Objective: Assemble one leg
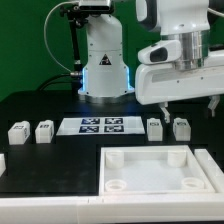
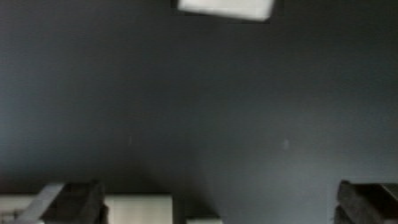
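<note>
Exterior view: chosen leg (image 1: pixel 181 127) lying flat on counter (image 1: pixel 60 150), just beside a twin (image 1: pixel 154 128); far pair (image 1: pixel 18 131) well apart toward the exterior view's left. Between the pairs, marker board (image 1: pixel 100 125); in front, tray (image 1: pixel 150 170). Above the near two, tool (image 1: pixel 188 100), fingers (image 2: pixel 71 200) wide apart, gripping nothing, touching nothing. Probably the approach step, no grasp yet. Next: lower straight over the leg, centre it between the fingers, then close gently.

Black table (image 1: pixel 60 150) carrying a marker board (image 1: pixel 100 125) lying centrally, first leg (image 1: pixel 18 131) and second leg (image 1: pixel 44 130) lying at the exterior view's left, third leg (image 1: pixel 154 127) and fourth leg (image 1: pixel 181 127) at its right, white tray piece (image 1: pixel 160 170) lying nearer the camera.
</note>
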Action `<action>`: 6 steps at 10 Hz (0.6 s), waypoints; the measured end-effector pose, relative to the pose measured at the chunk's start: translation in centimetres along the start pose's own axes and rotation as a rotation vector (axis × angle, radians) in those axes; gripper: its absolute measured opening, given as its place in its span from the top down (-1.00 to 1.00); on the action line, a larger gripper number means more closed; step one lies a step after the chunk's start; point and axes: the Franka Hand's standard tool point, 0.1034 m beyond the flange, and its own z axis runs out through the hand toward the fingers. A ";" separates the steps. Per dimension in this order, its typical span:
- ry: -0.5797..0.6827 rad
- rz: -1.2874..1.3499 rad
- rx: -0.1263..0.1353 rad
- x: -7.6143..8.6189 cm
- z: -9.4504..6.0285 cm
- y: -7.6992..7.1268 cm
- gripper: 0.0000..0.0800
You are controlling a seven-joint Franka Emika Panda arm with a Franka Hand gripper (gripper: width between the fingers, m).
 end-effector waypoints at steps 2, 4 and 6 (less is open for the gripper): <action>-0.029 -0.060 -0.004 0.3 -0.1 0.0 -0.62; -0.164 -0.045 -0.028 -0.9 0.0 0.2 -0.62; -0.438 0.036 -0.083 -2.4 0.4 -0.3 -0.62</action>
